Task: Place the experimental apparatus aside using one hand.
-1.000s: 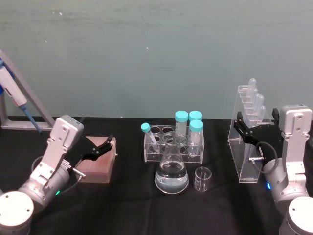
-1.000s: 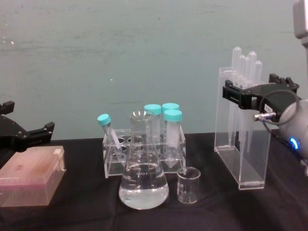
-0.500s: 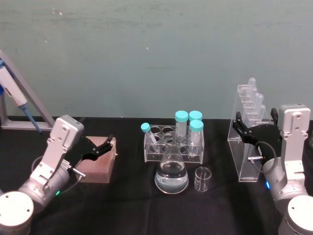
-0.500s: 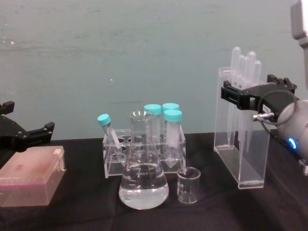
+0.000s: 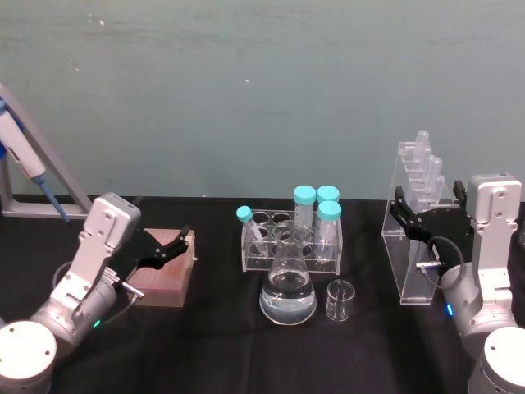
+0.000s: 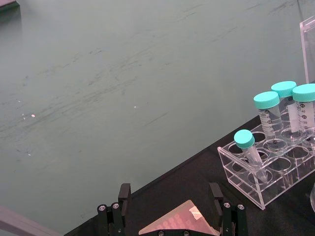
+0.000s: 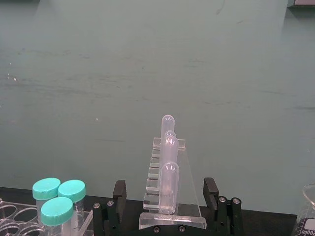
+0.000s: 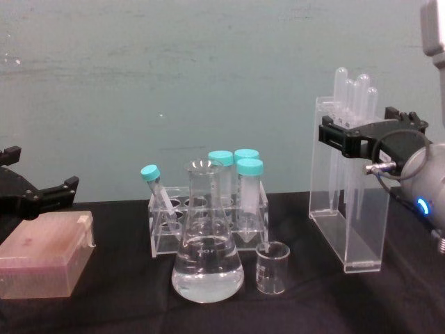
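Reaching forward level, right gripper [image 7: 165, 189] straddles the acrylic stand [image 5: 413, 271], fingers [image 7: 119, 192] spread apart.

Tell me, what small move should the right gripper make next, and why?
Probably close the right gripper on the acrylic stand. Its fingers are open, one on each side of the stand's upper part, and the stand rests on the table, so nothing is held yet. The left gripper is parked by the pink box.

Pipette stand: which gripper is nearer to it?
Left. The right gripper has its open fingers on either side of the acrylic stand; the left gripper hovers over the pink box, on the pipette stand's side of the table.
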